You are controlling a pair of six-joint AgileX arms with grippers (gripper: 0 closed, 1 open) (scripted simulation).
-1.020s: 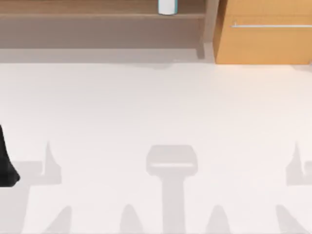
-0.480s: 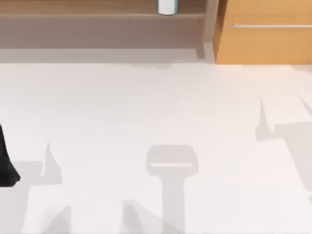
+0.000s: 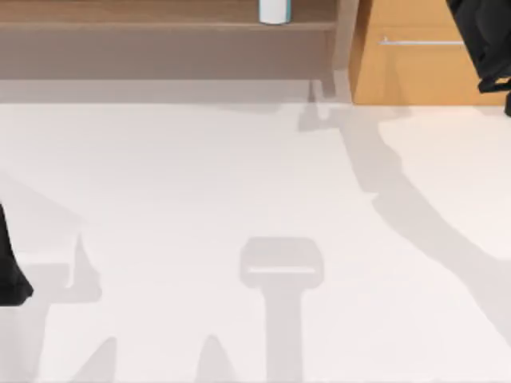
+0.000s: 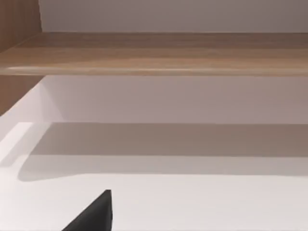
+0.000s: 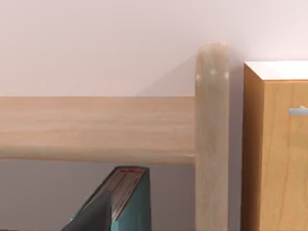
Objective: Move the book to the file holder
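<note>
Teal-covered book stood beneath the wooden shelf, beside the right pincer's finger. I could not tell either pincer's state; the left arm sat at the counter's left edge.

1. No text, label, brand, number or sign could be read anywhere in the three views.
2. The wooden shelf and the cabinet with its metal handle bore plain surfaces.
3. The white side of the book carried no legible marking.
4. The book in the right wrist view showed plain teal covers and a thin red strip along its top edge, without lettering.
5. The white table was unmarked.
</note>
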